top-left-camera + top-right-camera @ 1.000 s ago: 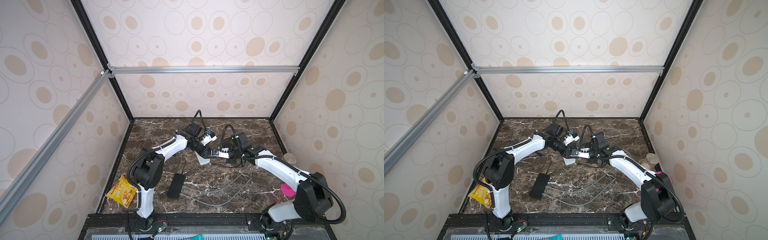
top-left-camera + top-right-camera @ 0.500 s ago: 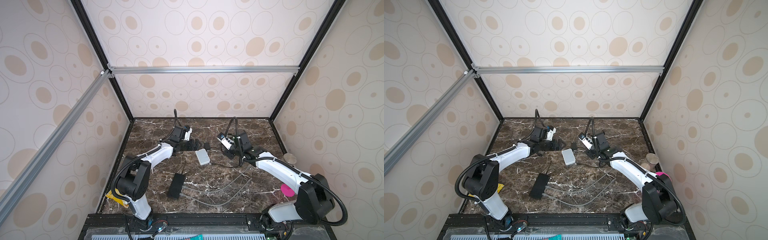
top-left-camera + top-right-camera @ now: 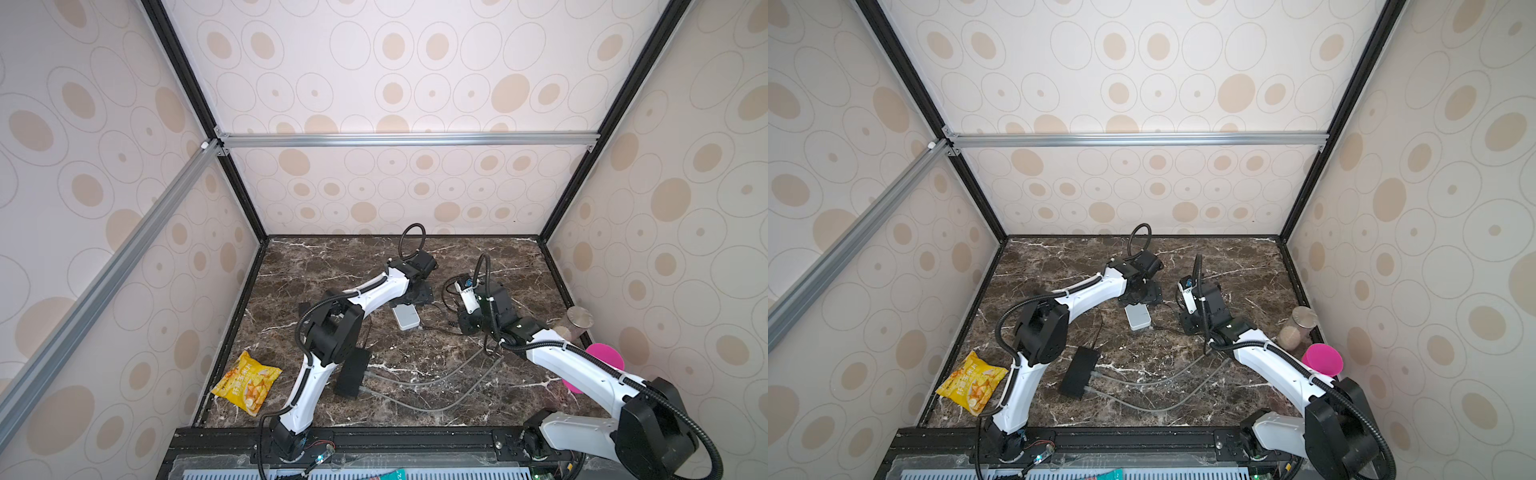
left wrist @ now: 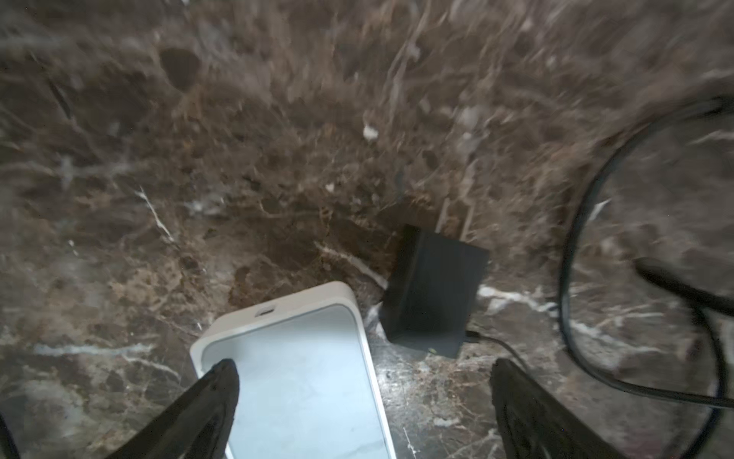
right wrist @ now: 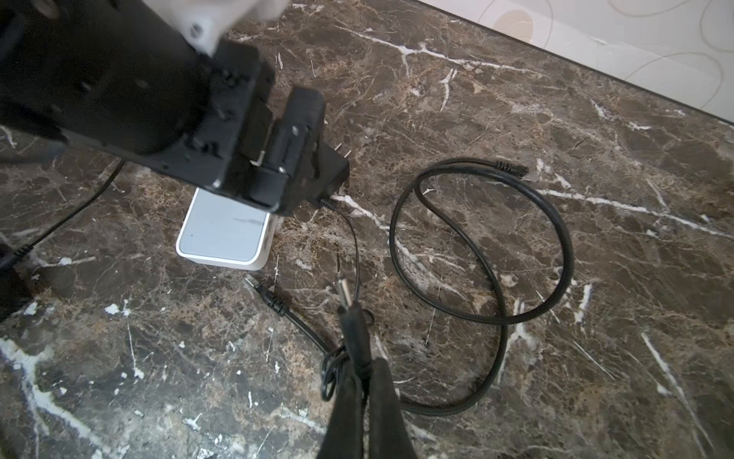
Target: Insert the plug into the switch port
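Now: plug pinched, switch unheld

Clamped tight, the right gripper (image 5: 363, 369) pinches the plug (image 5: 351, 322) by its black body, with the metal tip left sticking out forward — likely so the end can be steered into a socket. The left gripper (image 4: 363, 363) stands wide above the white switch (image 4: 302, 357), gripping nothing. The switch lies flat on the bench (image 5: 556, 119), near the plug but apart from it, with a small port (image 4: 265, 311) showing on its end wall. Just beside it sits a black adapter (image 4: 433, 286) — farther out, a black cable (image 5: 476, 238) lies looped.
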Motion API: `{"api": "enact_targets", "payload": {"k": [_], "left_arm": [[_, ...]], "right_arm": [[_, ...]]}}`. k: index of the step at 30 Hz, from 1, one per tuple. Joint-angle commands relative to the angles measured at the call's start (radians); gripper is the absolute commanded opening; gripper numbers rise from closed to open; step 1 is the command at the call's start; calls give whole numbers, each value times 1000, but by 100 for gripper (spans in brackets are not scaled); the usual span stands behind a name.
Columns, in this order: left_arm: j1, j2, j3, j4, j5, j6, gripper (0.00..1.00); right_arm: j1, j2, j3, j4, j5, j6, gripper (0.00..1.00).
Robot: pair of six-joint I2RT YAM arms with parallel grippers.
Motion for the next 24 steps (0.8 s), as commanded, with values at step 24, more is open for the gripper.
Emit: {"api": "enact_targets", "payload": {"k": [24], "left_arm": [[-24,-156,-267,-8,-132,-43,89]], "right_arm": [[3,-103,-66,40,-65,33,0]]}}
